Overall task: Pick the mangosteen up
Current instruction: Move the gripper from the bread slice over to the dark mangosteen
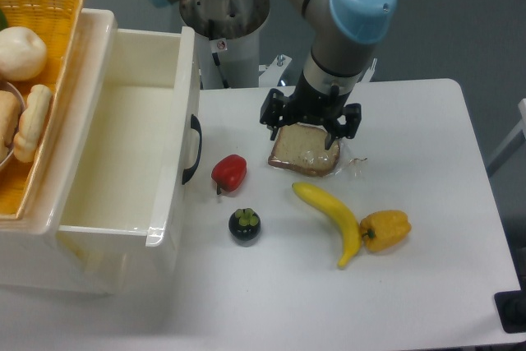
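— Gripper (311,125) hangs spread open over the bread slice (304,149), holding nothing.

— And the mangosteen (245,225)?

— Nearer us, just below the red pepper (229,172), left of the banana (332,219). It should centre over the calyx and straddle the fruit evenly, clear of that pepper.

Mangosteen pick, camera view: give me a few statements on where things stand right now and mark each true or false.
1. The gripper hangs over the bread slice. True.
2. The mangosteen is held between the fingers. False: it lies untouched on the table.
3. The red pepper lies between the mangosteen and the open drawer's handle. True.
4. The banana lies inside the drawer. False: it is on the table, touching the yellow pepper.
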Robot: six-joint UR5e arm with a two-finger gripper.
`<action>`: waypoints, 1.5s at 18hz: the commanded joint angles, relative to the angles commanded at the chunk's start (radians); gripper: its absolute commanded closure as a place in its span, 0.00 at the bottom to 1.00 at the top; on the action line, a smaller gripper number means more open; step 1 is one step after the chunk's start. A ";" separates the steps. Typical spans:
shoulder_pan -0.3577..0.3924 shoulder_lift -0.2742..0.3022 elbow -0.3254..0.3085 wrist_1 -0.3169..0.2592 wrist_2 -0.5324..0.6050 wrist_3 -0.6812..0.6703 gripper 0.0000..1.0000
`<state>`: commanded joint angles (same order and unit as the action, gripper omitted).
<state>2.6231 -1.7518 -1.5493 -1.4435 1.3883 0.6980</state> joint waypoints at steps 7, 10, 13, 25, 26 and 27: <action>-0.015 -0.031 -0.011 0.044 0.002 0.018 0.00; -0.029 -0.061 -0.012 0.055 0.000 0.017 0.00; -0.035 -0.097 -0.014 0.057 -0.005 -0.004 0.00; -0.135 -0.245 -0.020 0.146 0.002 -0.094 0.00; -0.141 -0.253 -0.023 0.146 0.000 -0.094 0.00; -0.149 -0.261 -0.020 0.146 0.000 -0.094 0.00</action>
<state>2.4744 -2.0125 -1.5693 -1.2977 1.3883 0.6044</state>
